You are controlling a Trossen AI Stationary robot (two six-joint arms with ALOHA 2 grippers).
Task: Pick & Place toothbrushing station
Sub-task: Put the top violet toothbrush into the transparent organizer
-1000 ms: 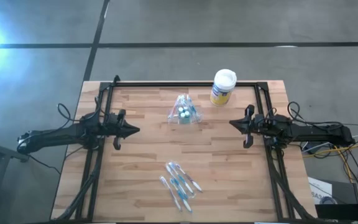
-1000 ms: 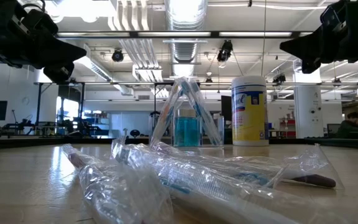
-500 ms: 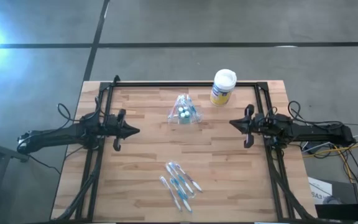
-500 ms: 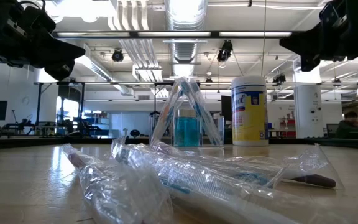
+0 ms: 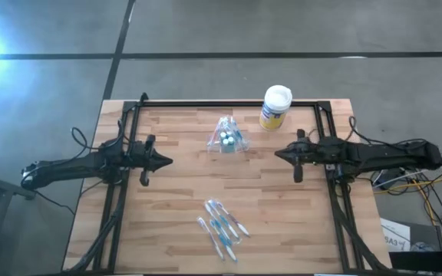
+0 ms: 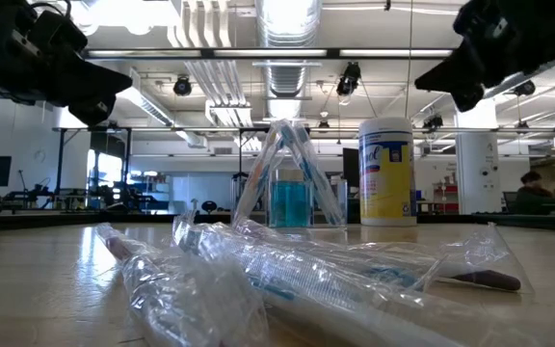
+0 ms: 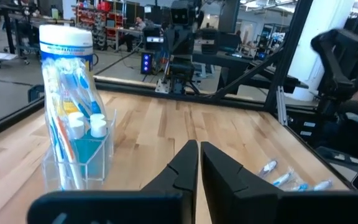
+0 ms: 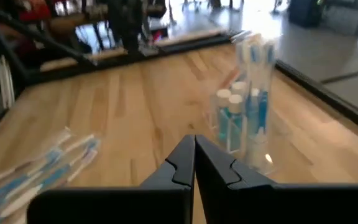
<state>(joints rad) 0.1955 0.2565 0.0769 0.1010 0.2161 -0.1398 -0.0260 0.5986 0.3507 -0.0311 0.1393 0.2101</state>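
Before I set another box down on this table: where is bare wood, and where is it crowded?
Bare wood runs between the toothbrush cup and the wrapped toothbrushes, across the middle. The front corners either side of those wrappers are free too. It is tighter at the back, where the cup and the yellow canister stand, and near the left gripper and right gripper.

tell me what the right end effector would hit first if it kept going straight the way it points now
Probably nothing on the table: the right end effector, shut, points across at the left end effector, passing just in front of the toothbrushing station. Its height is unclear, so the station could be grazed.
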